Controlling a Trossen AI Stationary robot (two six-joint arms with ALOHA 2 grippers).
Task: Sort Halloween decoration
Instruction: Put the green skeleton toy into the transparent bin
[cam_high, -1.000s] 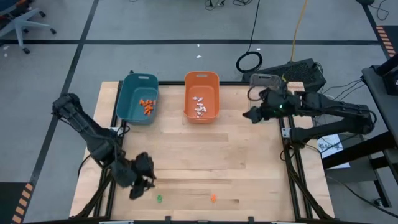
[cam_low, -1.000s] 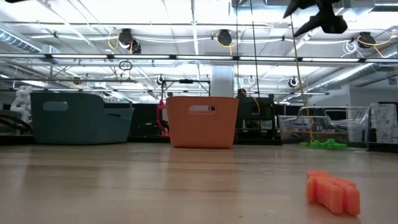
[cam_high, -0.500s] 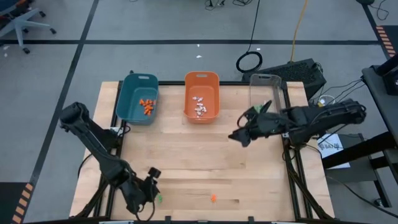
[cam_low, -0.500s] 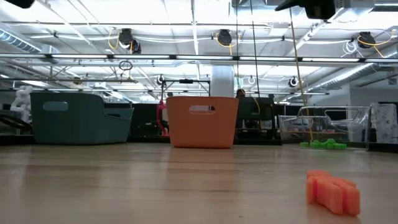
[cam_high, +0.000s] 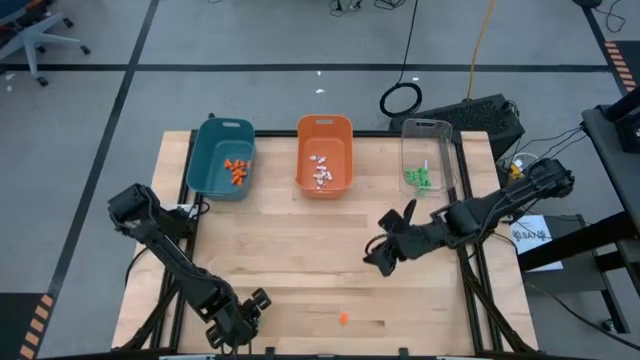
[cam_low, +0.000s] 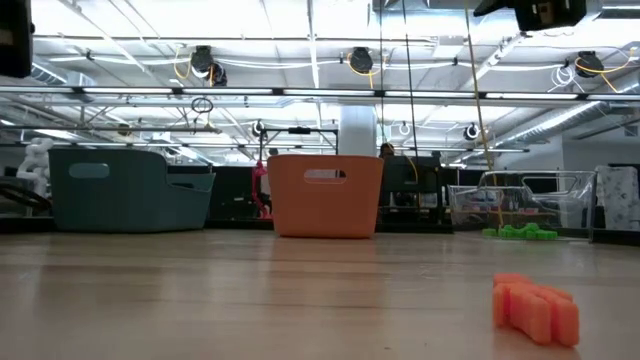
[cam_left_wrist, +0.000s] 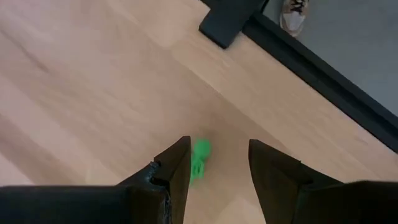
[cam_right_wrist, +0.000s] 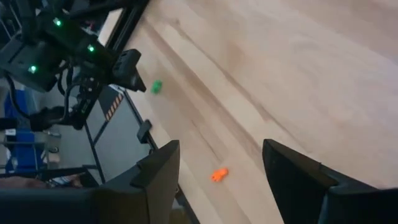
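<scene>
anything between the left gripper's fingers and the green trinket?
Nothing. In the left wrist view the green trinket lies on bare wood in the open left gripper, close beside one finger.

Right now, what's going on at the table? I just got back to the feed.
A sorting job is nearly done. The teal bin holds orange trinkets, the orange bin white ones, and the clear bin green ones. Two pieces are left on the wood near the front edge: a green trinket and an orange trinket. The left gripper hovers over the green one with its jaws open around it, not yet closed. The right gripper is open and empty above mid-table, facing the orange piece.
</scene>
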